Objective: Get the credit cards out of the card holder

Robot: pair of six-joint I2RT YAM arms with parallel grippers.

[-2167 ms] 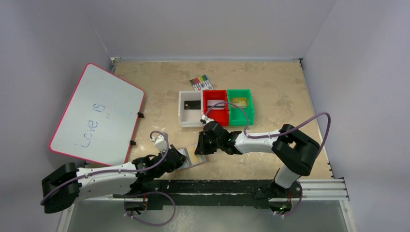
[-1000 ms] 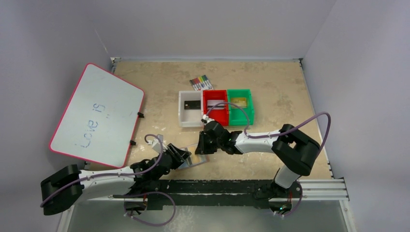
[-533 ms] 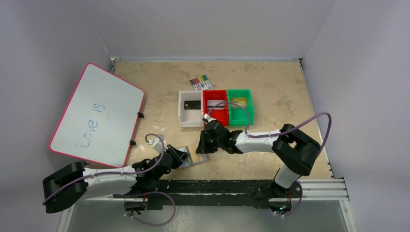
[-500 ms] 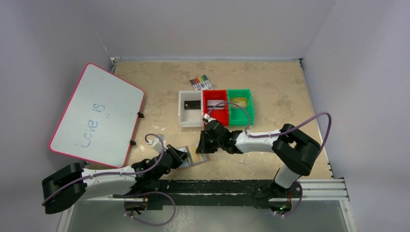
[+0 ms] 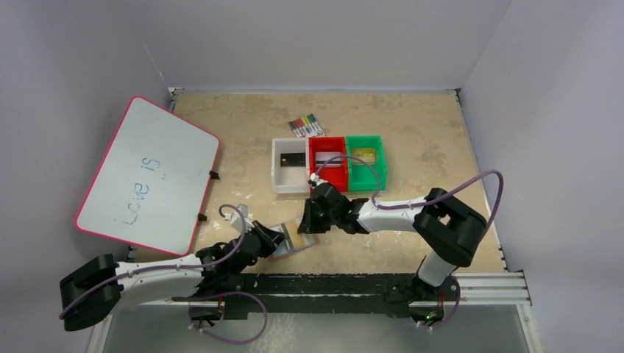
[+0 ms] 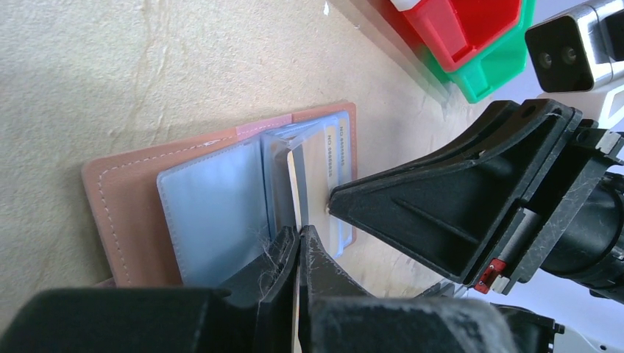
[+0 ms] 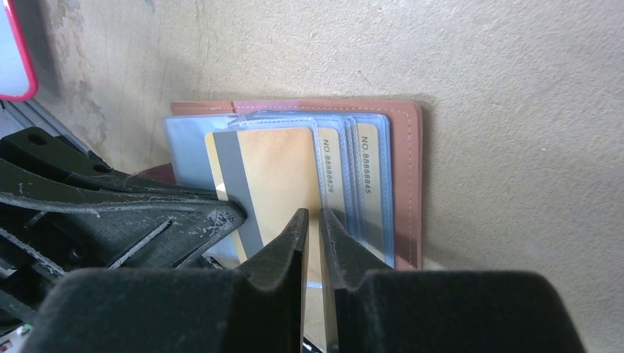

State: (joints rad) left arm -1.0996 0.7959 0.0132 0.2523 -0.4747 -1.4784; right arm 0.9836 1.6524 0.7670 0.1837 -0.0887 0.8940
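The tan card holder (image 5: 297, 243) lies open on the table between both arms, its clear pockets (image 6: 213, 213) facing up. A gold credit card (image 7: 276, 169) with a dark stripe stands partway out of a pocket. My left gripper (image 6: 299, 237) is shut on that card's near edge (image 6: 294, 184). My right gripper (image 7: 310, 218) is pinched on the neighbouring clear pocket (image 7: 332, 165) of the holder, its jaws almost together. Two more cards (image 7: 371, 169) sit in the pockets on the right. In the top view the grippers (image 5: 278, 237) (image 5: 305, 226) meet over the holder.
White (image 5: 278, 176), red (image 5: 318, 176) and green (image 5: 380, 173) bins stand behind, holding a black card (image 5: 292, 158), a silver card (image 5: 329, 160) and a gold card (image 5: 363, 155). A marker pack (image 5: 306, 125) lies beyond them. A red-rimmed whiteboard (image 5: 147, 175) lies at the left.
My left gripper has closed onto the gold card's edge. The right gripper has stayed pinched on the holder, hardly moving.
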